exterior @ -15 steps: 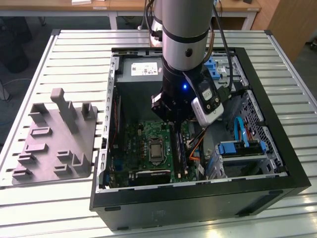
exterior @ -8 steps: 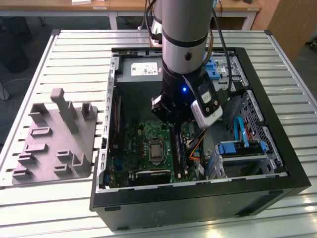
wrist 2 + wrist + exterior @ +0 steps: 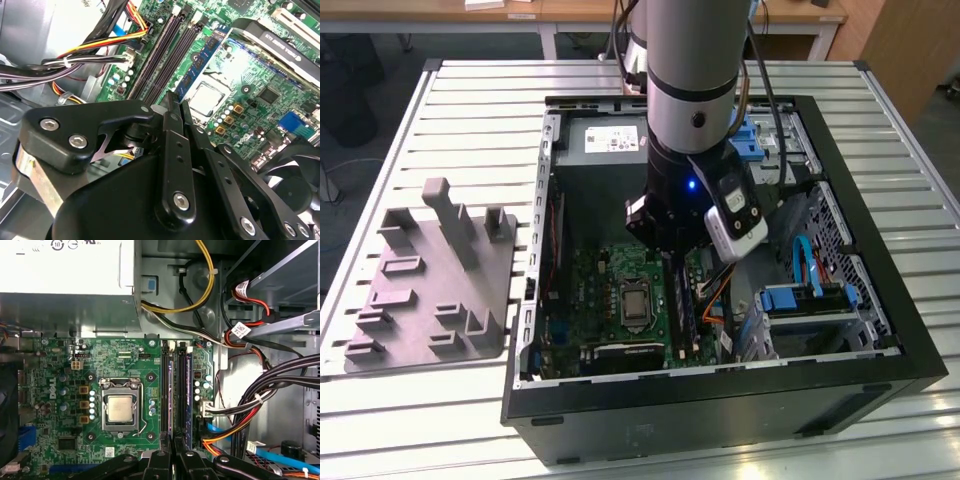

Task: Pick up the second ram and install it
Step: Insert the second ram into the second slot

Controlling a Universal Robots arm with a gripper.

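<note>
My gripper (image 3: 671,258) reaches down into the open computer case (image 3: 720,392), over the memory slots of the green motherboard (image 3: 600,290). In both wrist views its black fingers (image 3: 172,444) (image 3: 178,102) stand close together, shut on the edge of the second ram (image 3: 170,395) (image 3: 200,65). The second ram is a thin dark stick standing in line with a slot beside the processor socket (image 3: 120,407). I cannot tell how deep it sits. A similar memory stick (image 3: 187,390) with black chips stands two slots away, on the side away from the socket.
A grey fixture block (image 3: 440,280) lies on the slatted table at the exterior view's left. Bundled cables (image 3: 260,400) and the power supply (image 3: 65,270) crowd the slots' far side. A black fan (image 3: 295,190) sits past the socket.
</note>
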